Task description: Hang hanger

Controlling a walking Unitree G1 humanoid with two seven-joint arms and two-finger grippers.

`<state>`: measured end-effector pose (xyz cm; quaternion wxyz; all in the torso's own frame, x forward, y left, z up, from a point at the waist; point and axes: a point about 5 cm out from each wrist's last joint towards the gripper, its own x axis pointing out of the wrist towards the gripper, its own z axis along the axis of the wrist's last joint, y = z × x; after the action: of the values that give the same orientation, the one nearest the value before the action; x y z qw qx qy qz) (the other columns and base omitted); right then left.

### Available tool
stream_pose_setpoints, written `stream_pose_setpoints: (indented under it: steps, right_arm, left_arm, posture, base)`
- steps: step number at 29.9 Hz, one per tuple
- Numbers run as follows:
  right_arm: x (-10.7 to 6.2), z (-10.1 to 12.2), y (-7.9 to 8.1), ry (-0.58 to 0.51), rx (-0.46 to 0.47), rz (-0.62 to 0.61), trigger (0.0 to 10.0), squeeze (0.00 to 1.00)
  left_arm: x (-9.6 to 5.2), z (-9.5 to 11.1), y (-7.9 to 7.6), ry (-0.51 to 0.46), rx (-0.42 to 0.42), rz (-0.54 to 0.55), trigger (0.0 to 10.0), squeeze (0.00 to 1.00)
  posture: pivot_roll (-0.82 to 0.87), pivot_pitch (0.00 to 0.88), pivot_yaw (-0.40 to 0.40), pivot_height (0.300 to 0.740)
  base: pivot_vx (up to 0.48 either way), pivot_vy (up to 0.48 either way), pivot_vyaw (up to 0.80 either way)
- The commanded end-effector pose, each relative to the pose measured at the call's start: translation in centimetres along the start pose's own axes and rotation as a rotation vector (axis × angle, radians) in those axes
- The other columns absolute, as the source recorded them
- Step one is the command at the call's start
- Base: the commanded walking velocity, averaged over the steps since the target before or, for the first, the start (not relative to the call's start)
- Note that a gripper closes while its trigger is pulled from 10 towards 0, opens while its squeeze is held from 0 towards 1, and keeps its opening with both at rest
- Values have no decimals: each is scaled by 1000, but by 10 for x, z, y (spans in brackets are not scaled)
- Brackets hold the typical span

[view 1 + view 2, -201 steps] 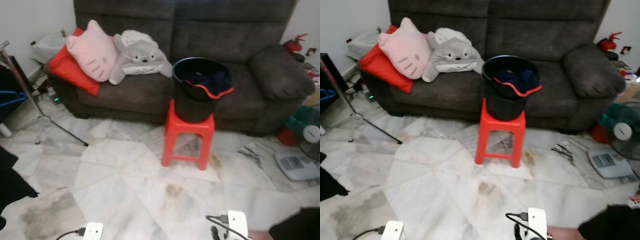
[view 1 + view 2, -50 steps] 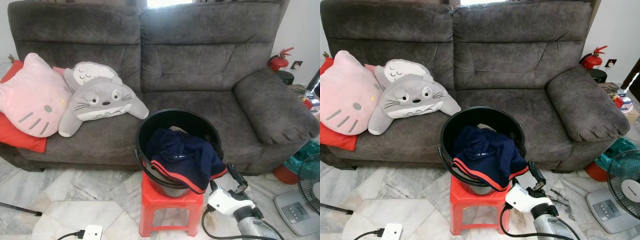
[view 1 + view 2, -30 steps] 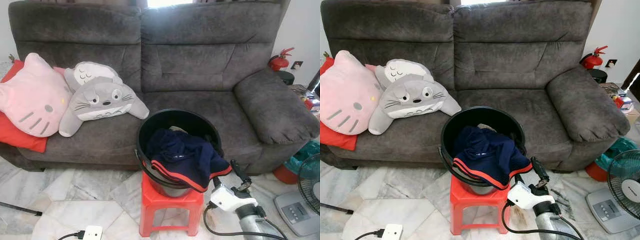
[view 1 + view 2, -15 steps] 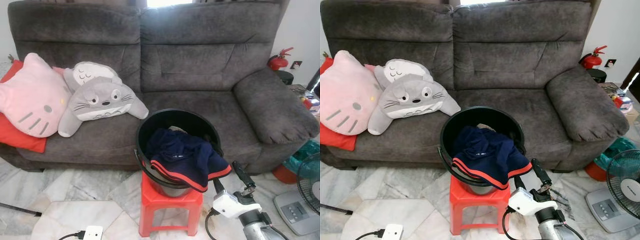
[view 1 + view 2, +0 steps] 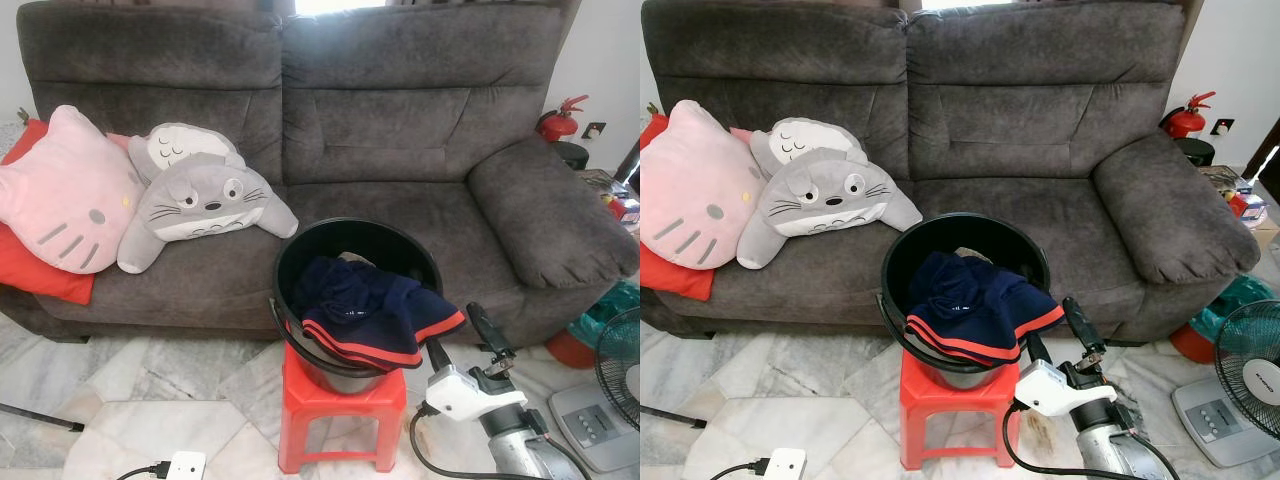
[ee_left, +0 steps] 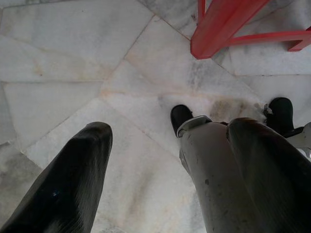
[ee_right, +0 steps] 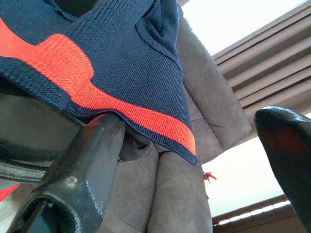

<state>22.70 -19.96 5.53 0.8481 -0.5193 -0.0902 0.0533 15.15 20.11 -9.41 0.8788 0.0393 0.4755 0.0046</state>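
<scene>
So the right gripper (image 5: 1058, 332) is up at about 4 o'clock of the black bucket (image 5: 902, 272), right beside its rim, fingers spread wide apart with nothing between them. One finger (image 7: 80, 177) sits just under the hem of the navy sweater with orange stripes (image 5: 975, 305) that's draped over the bucket's front edge. Bucket's standing on a red stool (image 5: 952, 412) in front of the grey sofa (image 5: 1040, 110). Left gripper (image 6: 165, 174) hangs down over the marble floor (image 6: 73, 73), fingers also apart, holding nothing. Can't make out a hanger anywhere, maybe buried in the clothes.
</scene>
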Motion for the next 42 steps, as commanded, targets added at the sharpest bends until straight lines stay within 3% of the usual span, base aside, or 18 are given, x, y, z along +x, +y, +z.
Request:
stream_pose_setpoints:
  steps: [1,10,20,28,36,42]
  right_arm:
    - [3,1,-7,-2,1,-17,10000,0]
    - [3,3,-8,-6,11,-28,10000,0]
    - [6,2,-21,-17,-11,-116,10000,0]
    - [9,-1,-11,10,7,-54,10000,0]
    - [18,3,-17,-12,4,-101,10000,0]
    - [21,-8,-9,66,7,-51,10000,0]
  left_arm:
    - [-1,-4,0,20,13,-1,10000,0]
    - [-1,-4,-1,19,9,1,10000,0]
    - [0,-3,-1,15,11,3,10000,0]
    - [0,-3,-2,14,12,2,10000,0]
    - [0,-3,-1,15,10,6,10000,0]
    - [0,-3,-1,16,9,8,10000,0]
  posture:
    - [-126,0,7,740]
    - [-124,0,4,740]
    - [-125,0,5,740]
    - [-125,0,5,740]
    - [-123,0,5,740]
    - [-117,0,2,740]
  base:
    - [0,0,0]
    - [0,0,0]
    - [0,0,0]
    - [0,0,0]
    - [0,0,0]
    - [0,0,0]
